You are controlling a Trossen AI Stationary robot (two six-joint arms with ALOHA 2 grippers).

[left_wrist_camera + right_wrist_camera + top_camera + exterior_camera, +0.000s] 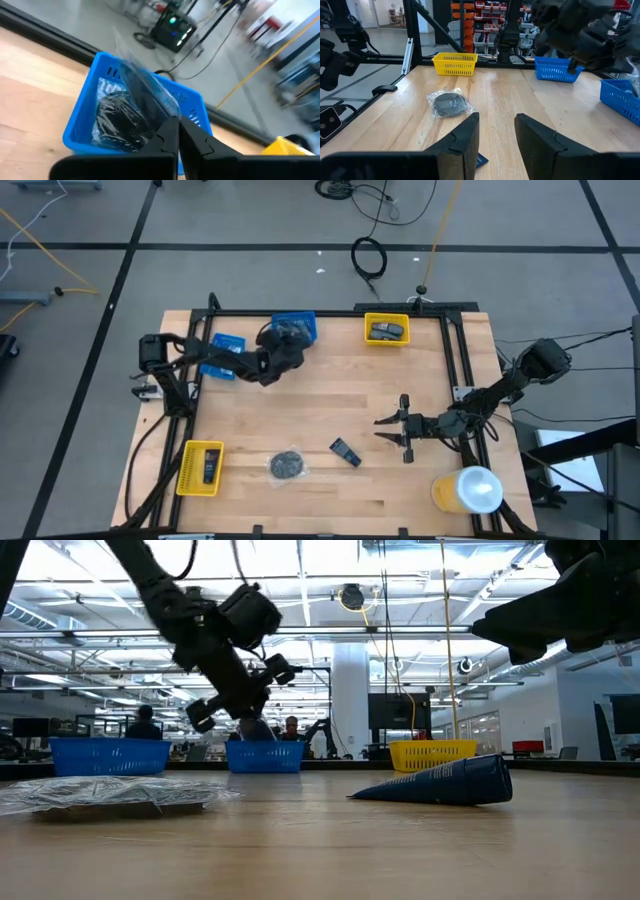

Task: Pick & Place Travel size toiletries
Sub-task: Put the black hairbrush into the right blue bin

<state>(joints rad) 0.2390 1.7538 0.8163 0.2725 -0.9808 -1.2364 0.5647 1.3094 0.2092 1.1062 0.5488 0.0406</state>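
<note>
Over the blue plastic bin [297,326] at the far edge of the wooden table [330,390], my left gripper [178,131] hangs with its fingers clenched on the edge of a clear, crinkled plastic wrapper [145,92]. That wrapper holds a dark toiletry item [119,120] that hangs down inside the bin's blue walls; I cannot tell whether it touches the bottom. A second blue bin [224,356] sits just beside my left arm.

My right gripper [393,429] hovers above the bare wood near the table's right side, fingers [464,134] released and partly open with nothing between them. Ahead of it, well apart, lies a round dark-grey pad in a clear wrapper [449,103] flat on the table. Between the pad and my right gripper lies a dark blue oblong tube [345,451].

A yellow bin [387,330] at the far edge holds a dark piece [388,331], and another yellow bin [199,468] near the front left corner holds one too. A large yellow-and-white cylinder [468,489] stands at the front right corner.
</note>
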